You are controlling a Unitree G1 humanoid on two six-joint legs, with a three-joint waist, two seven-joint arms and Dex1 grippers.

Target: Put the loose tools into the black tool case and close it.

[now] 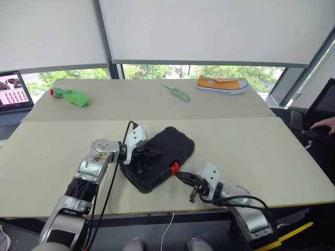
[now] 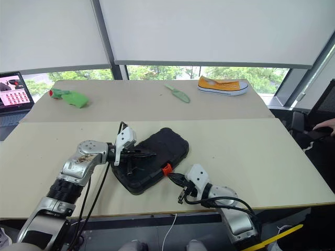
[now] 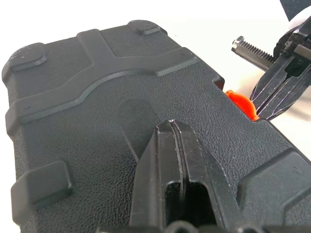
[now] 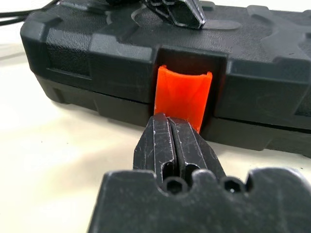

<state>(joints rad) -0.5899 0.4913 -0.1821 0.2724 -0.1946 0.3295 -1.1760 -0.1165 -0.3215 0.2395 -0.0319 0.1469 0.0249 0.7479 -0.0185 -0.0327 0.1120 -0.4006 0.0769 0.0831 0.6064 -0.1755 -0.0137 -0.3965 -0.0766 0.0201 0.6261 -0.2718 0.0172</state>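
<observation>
near tabletop [image 1: 261, 151] is bare to the left and right of the black tool case [image 1: 170, 146], which lies shut in the near middle. left hand [image 1: 157, 153], fingers together, sits on the lid from the left side. right hand [image 1: 182, 177], fingers together, is at the orange latch [image 1: 174, 168] on the case's near edge, blocking that side. far edge of the case is open. on the far tabletop: green object [image 1: 73, 96] far left, pale green trowel-shaped tool [image 1: 178, 92] middle, yellow shoe [image 1: 222, 84] far right, all well apart. laptop [image 1: 13, 95] at the far left edge.
</observation>
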